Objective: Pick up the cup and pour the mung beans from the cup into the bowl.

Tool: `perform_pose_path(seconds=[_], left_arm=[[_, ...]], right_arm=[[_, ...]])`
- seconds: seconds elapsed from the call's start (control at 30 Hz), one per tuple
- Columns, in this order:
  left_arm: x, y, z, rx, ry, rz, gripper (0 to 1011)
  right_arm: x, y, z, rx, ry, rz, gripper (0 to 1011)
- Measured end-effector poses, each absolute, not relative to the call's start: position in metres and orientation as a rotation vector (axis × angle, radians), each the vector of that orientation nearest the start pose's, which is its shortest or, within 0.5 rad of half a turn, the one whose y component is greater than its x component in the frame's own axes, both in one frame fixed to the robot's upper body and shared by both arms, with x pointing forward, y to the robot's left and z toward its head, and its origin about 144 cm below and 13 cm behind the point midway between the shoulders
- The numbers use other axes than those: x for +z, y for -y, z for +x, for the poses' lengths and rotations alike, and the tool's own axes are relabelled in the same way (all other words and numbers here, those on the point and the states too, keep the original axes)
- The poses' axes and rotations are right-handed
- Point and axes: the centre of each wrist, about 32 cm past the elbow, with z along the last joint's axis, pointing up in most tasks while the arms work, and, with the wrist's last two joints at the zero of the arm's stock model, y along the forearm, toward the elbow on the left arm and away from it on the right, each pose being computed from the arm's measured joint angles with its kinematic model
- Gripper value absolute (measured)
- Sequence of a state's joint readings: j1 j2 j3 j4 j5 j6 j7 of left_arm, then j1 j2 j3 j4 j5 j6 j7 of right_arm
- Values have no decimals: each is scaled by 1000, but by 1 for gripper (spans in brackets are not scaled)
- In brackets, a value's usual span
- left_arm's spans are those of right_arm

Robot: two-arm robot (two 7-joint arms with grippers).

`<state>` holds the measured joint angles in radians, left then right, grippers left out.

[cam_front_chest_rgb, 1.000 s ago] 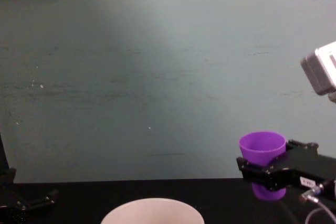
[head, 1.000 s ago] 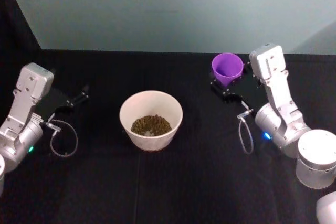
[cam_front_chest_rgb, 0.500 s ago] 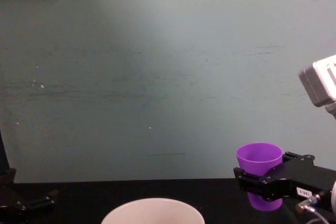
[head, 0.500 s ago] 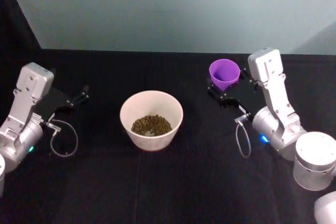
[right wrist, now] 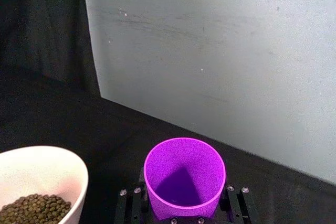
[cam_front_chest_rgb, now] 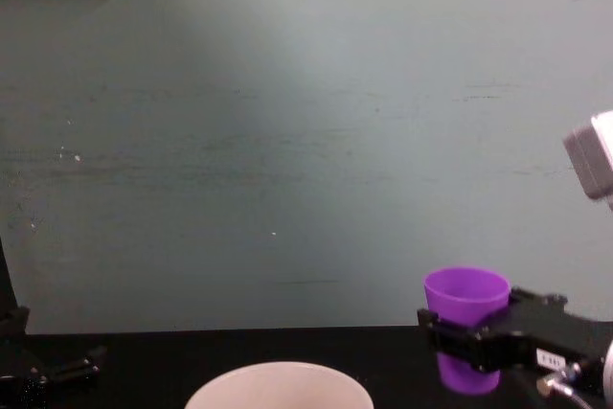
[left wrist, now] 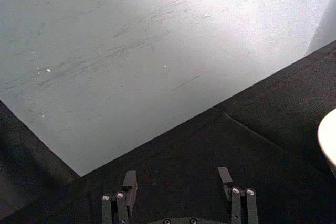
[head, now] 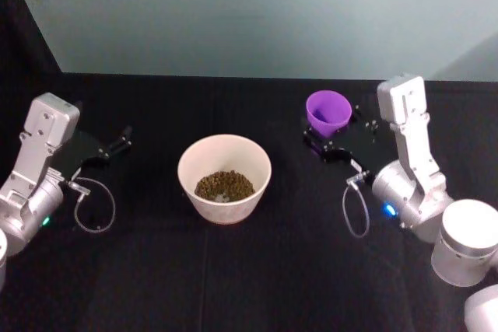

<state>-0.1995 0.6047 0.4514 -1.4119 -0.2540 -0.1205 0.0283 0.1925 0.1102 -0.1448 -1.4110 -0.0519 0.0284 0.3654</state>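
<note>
- Purple cup stands upright in the right pincer, toward the far right part of the bench; the black fingers clasp its lower wall from both sides, as the chest view shows.
- Looking down from the right wrist view, the cup holds no beans; its inside is bare purple.
- The bowl sits near the middle of the bench, well apart from the cup and nearer the front edge, with a heap of mung beans at its bottom.
- Between cup and bowl lies open black bench surface with nothing on it; the stretch from the cup to the far edge, where a pale green wall rises, is likewise bare.
- The left pincer rests at the left side of the bench, well apart from the bowl; in the left wrist view its fingers stand spread wide with nothing between them, and the bowl's rim shows at the side.
- A looped cable hangs off the right arm just beside its wrist, and another loop lies by the left arm.
- The front half of the bench is free of objects.
</note>
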Motion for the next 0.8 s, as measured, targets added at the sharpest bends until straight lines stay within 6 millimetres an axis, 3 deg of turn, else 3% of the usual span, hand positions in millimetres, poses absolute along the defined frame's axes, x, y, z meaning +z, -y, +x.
perform_pose_path(seconds=[0.37,0.67,0.8], left_arm=[[1140,-310,489,1248,285,305,1000],[1140,-310,489,1248,285,304,1000],[1140,-310,489,1248,285,304,1000]], right_arm=[[1123,222,520,-1056,28,-129,730],[1119,223,519,-1047,16,-133,730],[1118,224,518,-1052,5,-126,822]])
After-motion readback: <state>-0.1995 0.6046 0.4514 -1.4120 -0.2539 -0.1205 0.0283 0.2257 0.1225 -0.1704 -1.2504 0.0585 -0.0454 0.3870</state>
